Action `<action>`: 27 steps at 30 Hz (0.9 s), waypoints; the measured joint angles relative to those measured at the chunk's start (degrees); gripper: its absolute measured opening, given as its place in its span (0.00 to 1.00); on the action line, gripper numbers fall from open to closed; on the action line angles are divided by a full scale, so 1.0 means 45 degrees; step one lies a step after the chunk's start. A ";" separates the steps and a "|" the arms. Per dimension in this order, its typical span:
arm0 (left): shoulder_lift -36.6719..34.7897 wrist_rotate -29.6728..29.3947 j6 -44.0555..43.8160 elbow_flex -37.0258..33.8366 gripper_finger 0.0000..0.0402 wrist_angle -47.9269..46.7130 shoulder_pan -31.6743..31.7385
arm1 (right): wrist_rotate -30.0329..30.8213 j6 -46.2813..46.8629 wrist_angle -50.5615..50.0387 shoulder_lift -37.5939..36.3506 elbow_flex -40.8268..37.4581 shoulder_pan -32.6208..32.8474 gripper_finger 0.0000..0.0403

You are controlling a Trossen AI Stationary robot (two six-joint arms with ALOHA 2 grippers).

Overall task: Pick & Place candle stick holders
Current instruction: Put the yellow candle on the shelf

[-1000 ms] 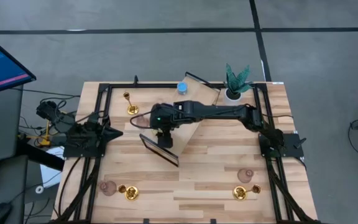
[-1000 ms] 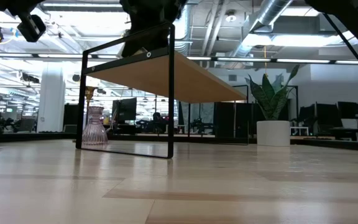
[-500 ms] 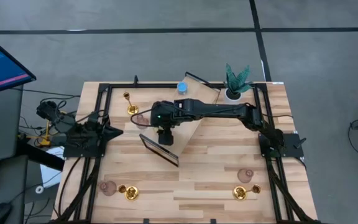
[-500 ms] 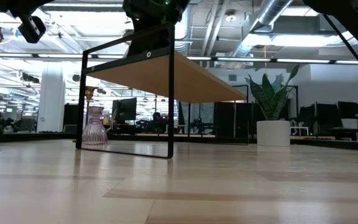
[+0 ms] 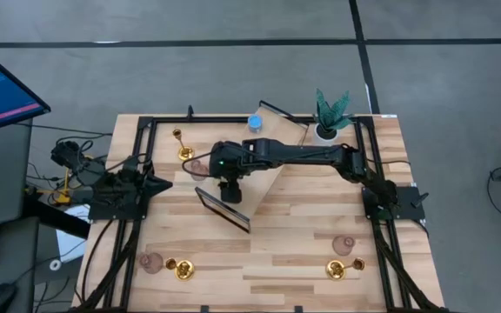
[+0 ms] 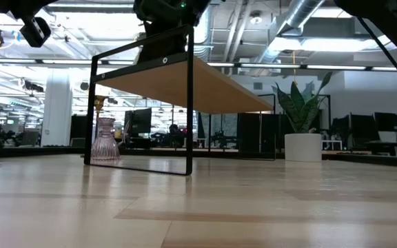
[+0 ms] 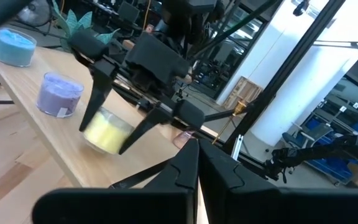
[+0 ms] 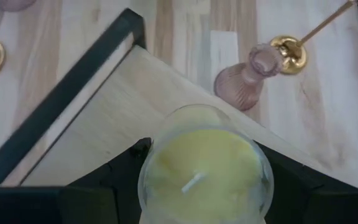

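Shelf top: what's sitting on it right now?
On the shelf stand a blue candle, a violet one and a yellow one, the right gripper straddling the yellow. The arm hides the rest from above.

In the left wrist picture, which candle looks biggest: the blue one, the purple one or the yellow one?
1. Yellow candle, largest, though the right gripper partly hides it.
2. and 3. Purple candle and blue candle look alike.
The yellow one is nearest the camera and the blue farthest, so their real sizes may match.
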 joint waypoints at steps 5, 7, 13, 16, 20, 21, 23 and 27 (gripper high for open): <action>0.0053 0.0000 0.0005 -0.0005 0.02 0.0029 0.0003 | -0.0124 -0.0045 0.0153 0.0000 0.0000 0.0021 0.58; 0.0053 0.0000 0.0001 -0.0005 0.03 0.0040 0.0005 | -0.0124 -0.0088 0.0188 0.0000 0.0000 0.0019 0.58; 0.0053 0.0000 0.0005 -0.0005 0.02 0.0096 0.0000 | -0.0482 -0.0177 0.0175 0.0000 0.0000 0.0080 0.60; 0.0053 0.0000 0.0005 -0.0005 0.02 0.0128 0.0005 | -0.0546 -0.0262 0.0238 0.0000 0.0000 0.0194 0.62; 0.0053 0.0000 0.0005 -0.0005 0.03 0.0131 0.0005 | -0.0556 -0.0325 0.0233 0.0000 0.0000 0.0207 0.63; 0.0053 0.0000 0.0005 -0.0005 0.02 0.0131 0.0001 | -0.0551 -0.0325 0.0233 0.0000 0.0000 0.0199 0.63; 0.0053 0.0000 0.0005 -0.0005 0.02 0.0131 0.0002 | -0.0549 -0.0335 0.0247 0.0000 0.0000 0.0189 0.63; 0.0053 0.0000 0.0005 -0.0005 0.02 0.0136 0.0005 | -0.0551 -0.0342 0.0529 0.0000 0.0000 0.0199 0.64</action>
